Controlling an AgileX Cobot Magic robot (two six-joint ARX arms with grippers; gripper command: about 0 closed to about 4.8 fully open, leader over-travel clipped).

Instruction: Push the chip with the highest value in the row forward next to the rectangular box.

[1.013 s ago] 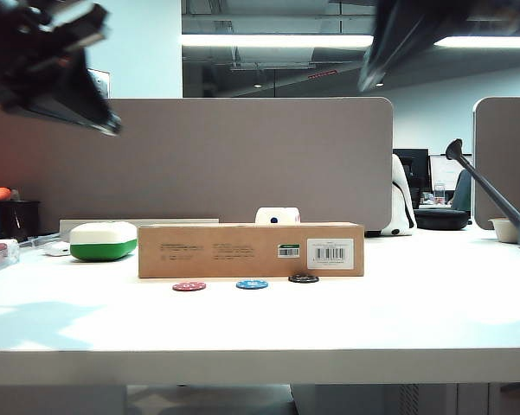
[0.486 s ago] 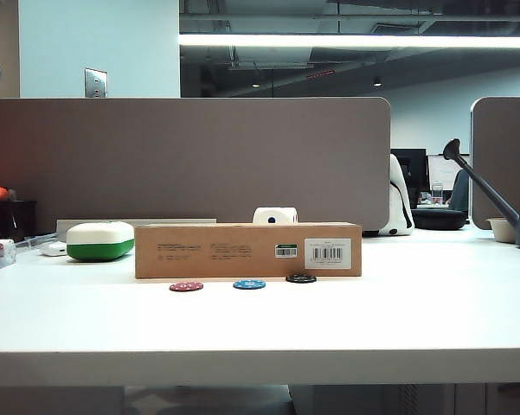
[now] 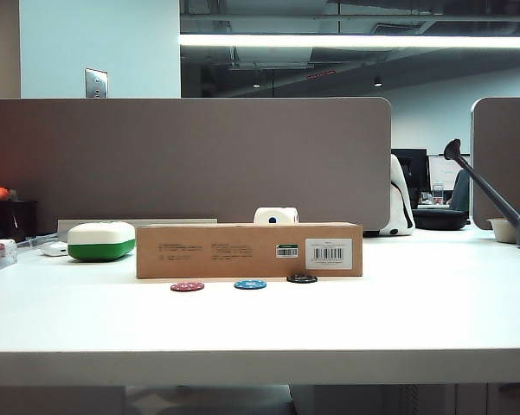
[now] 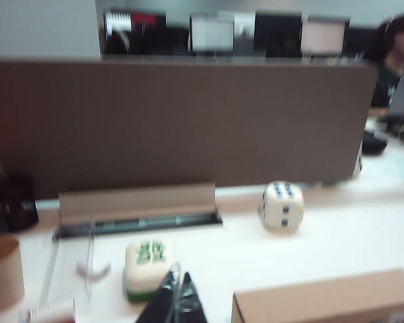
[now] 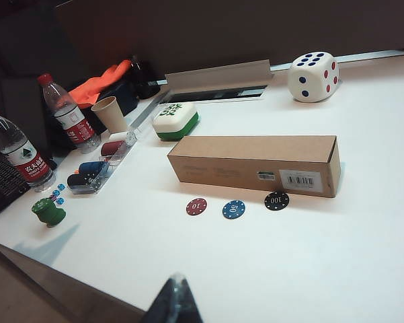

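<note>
Black chip, pale edge marks, "100". Blue chip; red chip, "10". Rectangular box: brown cardboard, white barcode label. White die, blue and red pips. White-and-green case. Dark left gripper and right gripper. White surface.

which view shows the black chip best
The right wrist view: it looks down on the black chip, its face marking legible, close to the rectangular box. The exterior view shows it edge-on, a thin dark sliver. The left wrist view misses it.
</note>
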